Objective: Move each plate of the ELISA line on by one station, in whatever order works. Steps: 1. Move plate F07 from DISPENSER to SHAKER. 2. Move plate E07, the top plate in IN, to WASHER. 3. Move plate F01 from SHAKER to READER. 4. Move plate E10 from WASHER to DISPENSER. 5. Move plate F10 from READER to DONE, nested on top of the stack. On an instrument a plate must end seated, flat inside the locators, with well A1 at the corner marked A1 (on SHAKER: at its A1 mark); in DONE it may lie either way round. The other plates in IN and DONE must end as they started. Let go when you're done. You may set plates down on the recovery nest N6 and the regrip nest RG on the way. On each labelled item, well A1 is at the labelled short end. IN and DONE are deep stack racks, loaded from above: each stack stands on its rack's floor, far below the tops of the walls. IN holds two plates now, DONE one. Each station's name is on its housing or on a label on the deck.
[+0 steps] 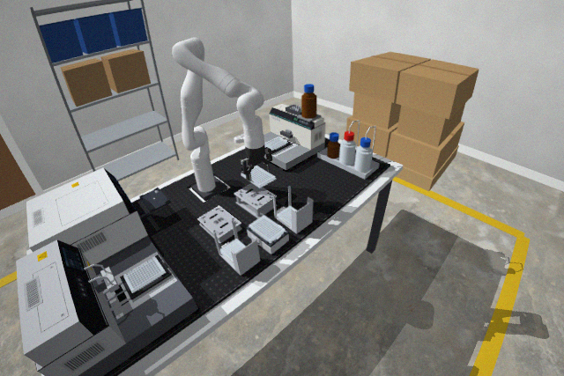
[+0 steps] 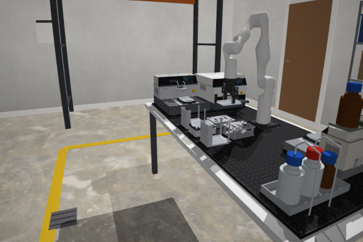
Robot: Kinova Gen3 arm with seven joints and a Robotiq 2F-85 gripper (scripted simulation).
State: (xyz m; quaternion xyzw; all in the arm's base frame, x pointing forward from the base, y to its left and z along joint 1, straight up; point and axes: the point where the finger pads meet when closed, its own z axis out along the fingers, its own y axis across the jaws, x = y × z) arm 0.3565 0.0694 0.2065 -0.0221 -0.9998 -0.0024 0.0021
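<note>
My gripper point(image 1: 248, 166) point(image 2: 229, 96) points straight down over the middle of the deck, right of the arm's base. Its fingers stand wide and are shut on a white well plate point(image 1: 263, 177) point(image 2: 226, 103), which hangs level above the deck, just behind the nearer of two empty nests point(image 1: 255, 199). I cannot read its label. Other white plates sit on the back instrument's tray point(image 1: 278, 144), on the small block point(image 1: 269, 228) between the two racks, and on the front-left instrument's tray point(image 1: 143, 273) point(image 2: 186, 99). Two deep white stack racks point(image 1: 248, 260) point(image 1: 300, 219) stand near the front edge.
A second empty nest point(image 1: 218, 221) stands left of the first. Two large grey instruments point(image 1: 77, 208) fill the left end of the table. A tray of bottles point(image 1: 355, 153) point(image 2: 302, 181) stands at the right end. A brown bottle point(image 1: 308, 100) tops the back instrument.
</note>
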